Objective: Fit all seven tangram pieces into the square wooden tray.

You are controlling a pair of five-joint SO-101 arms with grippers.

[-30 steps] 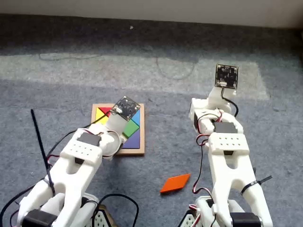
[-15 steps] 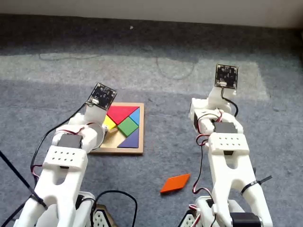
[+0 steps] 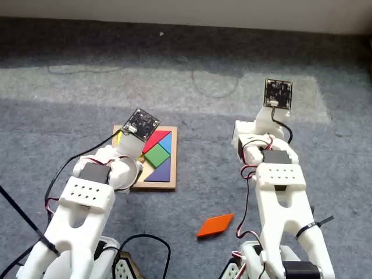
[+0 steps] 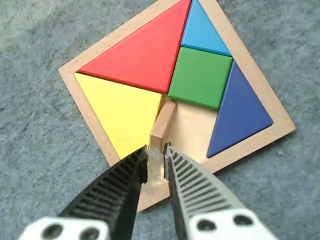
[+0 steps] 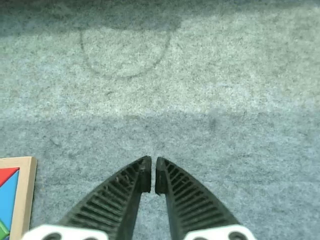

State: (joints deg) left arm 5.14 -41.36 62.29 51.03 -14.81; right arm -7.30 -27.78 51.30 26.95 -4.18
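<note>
My left pincer (image 4: 155, 157) has swung back over the tray (image 4: 86, 107), clamped on a wooden piece (image 4: 164, 120) held on edge over the gap just ahead. My right pincer (image 5: 153, 175) stays together, empty; the orange piece (image 3: 215, 225) waits well behind it.

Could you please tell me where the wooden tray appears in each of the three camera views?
High view: the wooden tray lies left of centre, partly under the left arm.
Left wrist view: it lies just beyond the left tool, which grips a tan piece standing in the tray's gap.
Right wrist view: a strip of its rim sits at the frame's edge, beside the right tool.
Shared landmark: the red triangle.
</note>
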